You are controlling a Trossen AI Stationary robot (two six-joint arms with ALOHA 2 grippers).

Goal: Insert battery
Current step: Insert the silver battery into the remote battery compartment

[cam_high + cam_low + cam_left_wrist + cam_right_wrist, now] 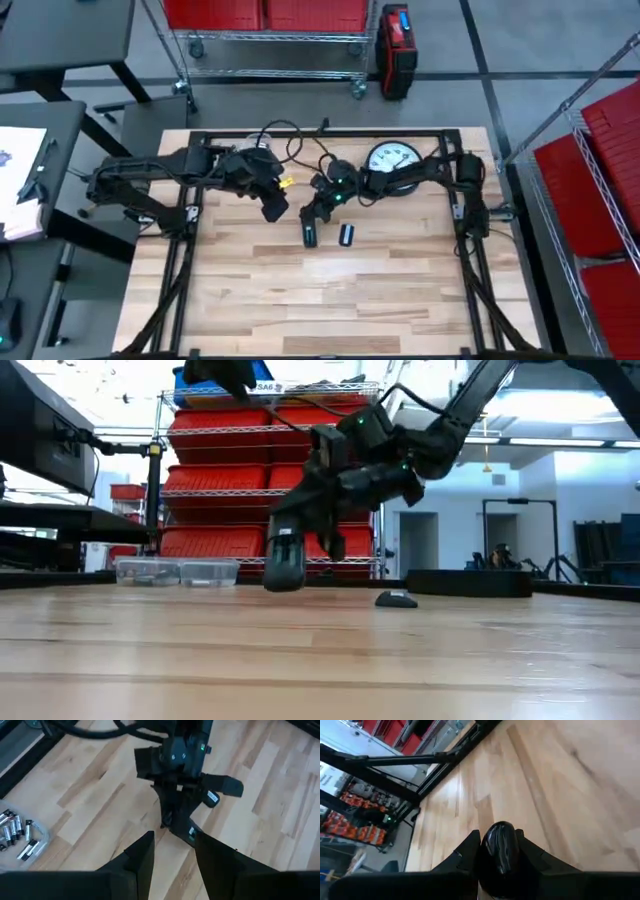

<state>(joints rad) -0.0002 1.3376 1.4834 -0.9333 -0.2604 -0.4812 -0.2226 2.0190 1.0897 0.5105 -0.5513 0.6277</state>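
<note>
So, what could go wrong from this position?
1. The right gripper holds the black device by one end, tilted just above the table. It could slip or twist when a battery is pushed in.
2. The left gripper is open and empty, very near the right gripper. The two arms could collide.
3. The small black cover lies loose beside them and could be knocked away.

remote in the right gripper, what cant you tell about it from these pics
- Battery bay: the right gripper holds the remote; no view shows its compartment.
- Right wrist view: only its glossy end shows between the fingers.
- Cover piece: too small to identify.
- Batteries: type unreadable in the left wrist view.
</note>
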